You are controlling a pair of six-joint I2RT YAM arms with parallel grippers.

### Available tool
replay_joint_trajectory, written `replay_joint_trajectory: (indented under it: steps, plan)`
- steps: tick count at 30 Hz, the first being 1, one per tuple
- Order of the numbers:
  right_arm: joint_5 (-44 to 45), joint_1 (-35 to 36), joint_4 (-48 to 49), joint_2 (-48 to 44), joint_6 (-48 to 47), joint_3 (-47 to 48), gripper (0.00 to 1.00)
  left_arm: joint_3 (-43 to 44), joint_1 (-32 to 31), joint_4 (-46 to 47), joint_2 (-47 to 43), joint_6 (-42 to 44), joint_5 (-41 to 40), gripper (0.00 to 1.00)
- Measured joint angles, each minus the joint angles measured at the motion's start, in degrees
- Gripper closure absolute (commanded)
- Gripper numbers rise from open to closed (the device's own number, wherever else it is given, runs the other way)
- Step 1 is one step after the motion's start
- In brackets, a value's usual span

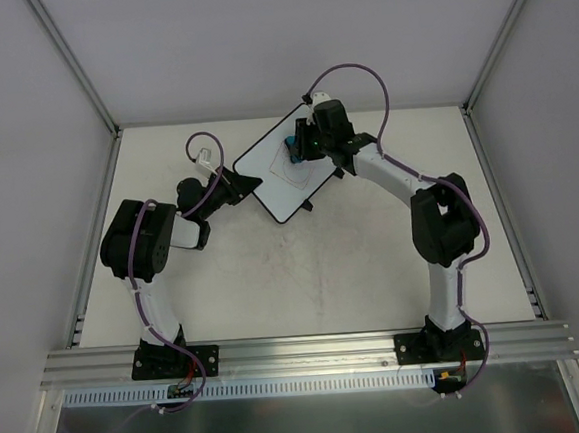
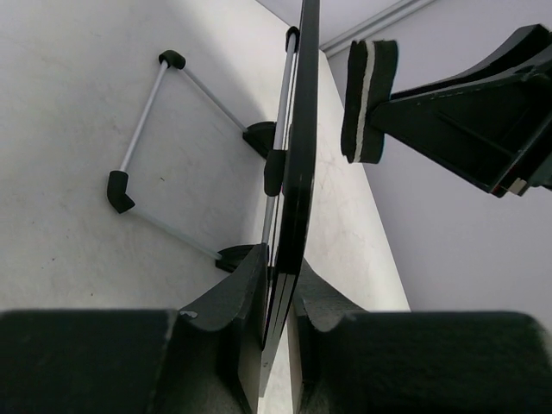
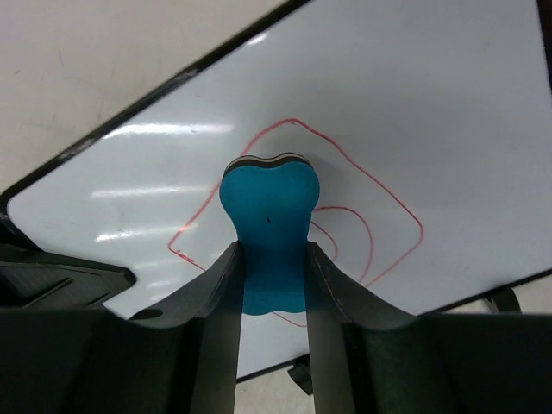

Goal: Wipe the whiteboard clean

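Observation:
The whiteboard (image 1: 284,173), white with a thin black frame, is held tilted off the table at the centre back. A red scribble (image 3: 379,203) covers its middle. My left gripper (image 1: 239,188) is shut on the board's left edge; in the left wrist view the board (image 2: 297,172) shows edge-on between the fingers (image 2: 226,302). My right gripper (image 1: 297,148) is shut on a blue eraser (image 3: 269,233). The eraser's felt face is held just off the board over the scribble. It shows edge-on in the left wrist view (image 2: 366,99).
The board's wire stand (image 2: 147,142) with black corner caps sticks out from its back, above the beige table (image 1: 304,275). Grey walls enclose the table; a metal rail (image 1: 300,351) runs along the near edge.

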Motion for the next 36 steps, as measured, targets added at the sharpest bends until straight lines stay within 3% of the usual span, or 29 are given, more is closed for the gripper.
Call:
replay_joint_trajectory:
  steps: [12, 36]
  plan:
    - [0.76, 2.19, 13.27, 1.64, -0.74, -2.23, 1.0, 0.0, -0.02, 0.74, 0.0, 0.09, 0.7, 0.94]
    - [6.82, 4.2, 11.54, 3.32, -0.9, -0.83, 0.99, -0.44, -0.74, 2.56, 0.61, 3.23, 1.46, 1.0]
